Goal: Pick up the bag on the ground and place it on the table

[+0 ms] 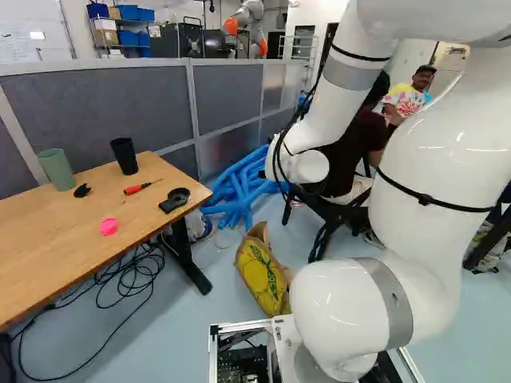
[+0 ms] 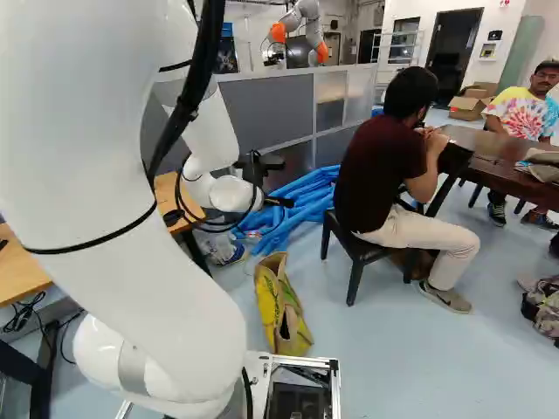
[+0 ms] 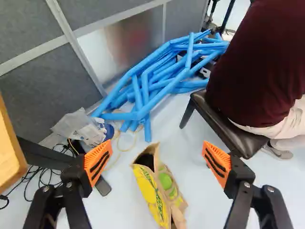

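The yellow-and-brown bag (image 1: pixel 262 275) is found on the floor (image 2: pixel 410 367), its mouth open. In the wrist view it is seen through the wide gap between the fingers, touched by neither. The end effector (image 2: pixel 281 182) is spread open, with nothing gripped; its orange pads (image 3: pixel 98 162) are held well apart.

In the left base view, the wood-topped counter (image 1: pixel 40 247) is set at ten o'clock from the bag, and tangled black cables (image 1: pixel 140 259) are spread at nine. Blue tubes (image 1: pixel 239 187) are heaped between eleven and twelve. In the right base view, a dark chair (image 2: pixel 361 251) is placed at two o'clock from the bag, occupied by a person (image 2: pixel 380 170) in a maroon top.

On the counter, taken from the pink disc (image 1: pixel 108 227), a small black piece (image 1: pixel 82 191) is seen at eleven o'clock, a green cup (image 1: pixel 56 169) between ten and eleven, a black cup (image 1: pixel 124 155) at twelve, a red-handled tool (image 1: pixel 140 188) between one and two, and a black rounded item (image 1: pixel 176 197) at two.

Beyond the grey partition (image 1: pixel 128 104), another robot (image 2: pixel 301 22) is seen at twelve o'clock from the bag in the right base view.
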### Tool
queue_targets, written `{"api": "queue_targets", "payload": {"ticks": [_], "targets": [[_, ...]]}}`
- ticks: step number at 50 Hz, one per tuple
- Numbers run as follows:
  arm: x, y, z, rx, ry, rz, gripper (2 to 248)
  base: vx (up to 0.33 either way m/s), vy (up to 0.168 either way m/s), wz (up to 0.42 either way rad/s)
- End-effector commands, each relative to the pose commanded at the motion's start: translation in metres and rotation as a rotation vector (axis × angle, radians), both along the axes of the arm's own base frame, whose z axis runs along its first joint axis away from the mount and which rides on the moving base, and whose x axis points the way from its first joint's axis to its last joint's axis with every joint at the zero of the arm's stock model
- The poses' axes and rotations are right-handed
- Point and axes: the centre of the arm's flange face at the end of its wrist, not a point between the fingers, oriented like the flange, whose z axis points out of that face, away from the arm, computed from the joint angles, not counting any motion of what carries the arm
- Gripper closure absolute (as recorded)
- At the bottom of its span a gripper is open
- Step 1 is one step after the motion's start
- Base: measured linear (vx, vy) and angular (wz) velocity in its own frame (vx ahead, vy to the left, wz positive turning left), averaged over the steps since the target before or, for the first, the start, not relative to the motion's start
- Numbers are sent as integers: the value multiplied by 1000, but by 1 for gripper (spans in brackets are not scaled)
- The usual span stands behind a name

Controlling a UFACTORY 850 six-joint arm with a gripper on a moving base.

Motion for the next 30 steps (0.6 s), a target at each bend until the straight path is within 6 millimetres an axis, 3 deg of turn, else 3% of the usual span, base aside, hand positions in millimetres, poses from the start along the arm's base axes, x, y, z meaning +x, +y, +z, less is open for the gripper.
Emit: {"api": "queue_targets", "payload": {"ticks": [30], "targets": [[50,-1,-13,43,142,-56,3,0,0,0]]}}
